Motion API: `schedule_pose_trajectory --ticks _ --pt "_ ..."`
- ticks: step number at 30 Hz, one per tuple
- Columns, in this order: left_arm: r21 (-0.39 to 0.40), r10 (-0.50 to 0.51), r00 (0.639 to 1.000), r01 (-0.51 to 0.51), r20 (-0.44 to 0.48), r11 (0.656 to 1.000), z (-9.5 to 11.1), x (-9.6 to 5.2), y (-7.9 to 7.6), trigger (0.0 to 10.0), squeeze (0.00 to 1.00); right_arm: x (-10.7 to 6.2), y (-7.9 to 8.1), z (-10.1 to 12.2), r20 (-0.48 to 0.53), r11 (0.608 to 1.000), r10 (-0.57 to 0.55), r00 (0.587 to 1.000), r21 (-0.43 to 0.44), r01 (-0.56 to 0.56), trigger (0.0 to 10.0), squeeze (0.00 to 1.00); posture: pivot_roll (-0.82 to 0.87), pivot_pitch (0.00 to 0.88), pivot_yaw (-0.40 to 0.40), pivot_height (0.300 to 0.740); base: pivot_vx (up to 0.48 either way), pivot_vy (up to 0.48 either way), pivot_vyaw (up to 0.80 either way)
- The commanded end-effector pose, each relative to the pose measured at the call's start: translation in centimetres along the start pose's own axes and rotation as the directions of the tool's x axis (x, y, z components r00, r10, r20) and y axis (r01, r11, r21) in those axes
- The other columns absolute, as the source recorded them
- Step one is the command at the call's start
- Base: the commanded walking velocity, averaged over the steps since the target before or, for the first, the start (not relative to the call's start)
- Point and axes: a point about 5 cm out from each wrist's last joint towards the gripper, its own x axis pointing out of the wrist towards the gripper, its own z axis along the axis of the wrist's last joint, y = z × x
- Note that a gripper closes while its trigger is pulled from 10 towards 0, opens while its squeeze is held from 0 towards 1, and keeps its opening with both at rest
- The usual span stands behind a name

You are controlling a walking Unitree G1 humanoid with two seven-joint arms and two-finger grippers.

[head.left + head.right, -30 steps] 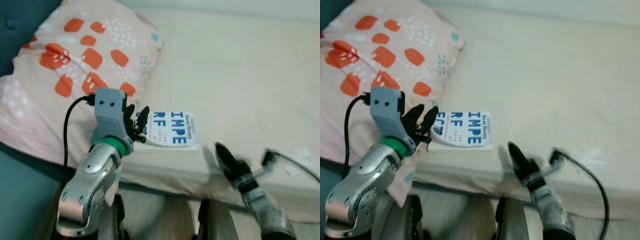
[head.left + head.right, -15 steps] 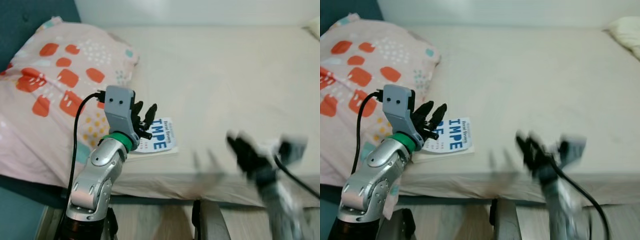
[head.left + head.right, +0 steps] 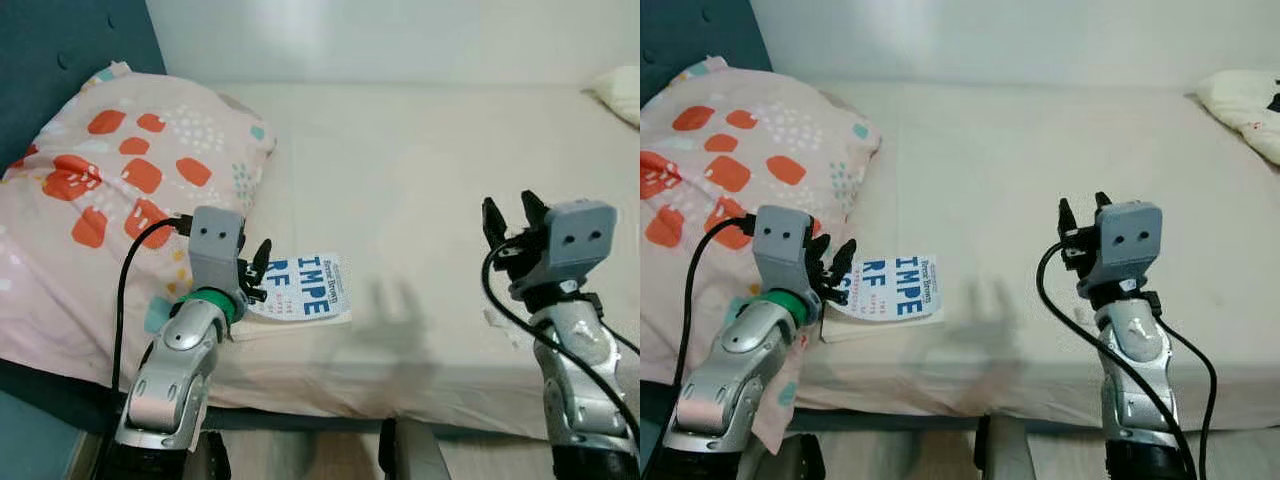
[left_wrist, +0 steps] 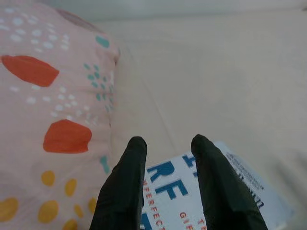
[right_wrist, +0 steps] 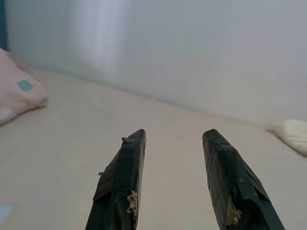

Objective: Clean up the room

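The book lies on the bed by the pillow. My left gripper hangs over it, fingers spread; my right gripper, spread too. The book could slide off the edge if I push it.

right tool spread open above the cream bed, wall beyond

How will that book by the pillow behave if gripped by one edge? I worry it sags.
The book looks thin and soft-covered, so it would probably bend from one edge. Lying flat on the soft bed, it may be awkward for the left gripper to get under.
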Motion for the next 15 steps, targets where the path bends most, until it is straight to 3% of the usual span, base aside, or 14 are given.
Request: schedule_pose_trajectory --ticks 1,6,15 --pt "0.006 0.010 1.000 -0.010 -0.019 1.000 -0.7 -0.1 0.2 10.0 0.00 -0.3 0.3 -0.6 -0.019 1.000 -0.006 1.000 -0.001 0.006 10.0 0.00 -0.13 0.044 0.055 0.586 0.000 0.000 0.00" --pt "-0.001 -0.019 1.000 0.019 0.007 1.000 -0.3 0.5 -0.7 10.0 0.00 -0.4 0.7 -1.4 -0.039 1.000 -0.029 0.999 -0.008 0.029 10.0 0.00 -0.14 0.044 0.058 0.620 0.000 0.000 0.00" --pt "0.000 -0.032 0.999 0.032 0.016 1.000 -0.2 0.9 -1.0 10.0 0.00 -0.3 0.5 -1.8 -0.039 0.999 -0.038 0.999 -0.008 0.038 10.0 0.00 -0.13 0.044 0.055 0.654 0.000 0.000 0.00"
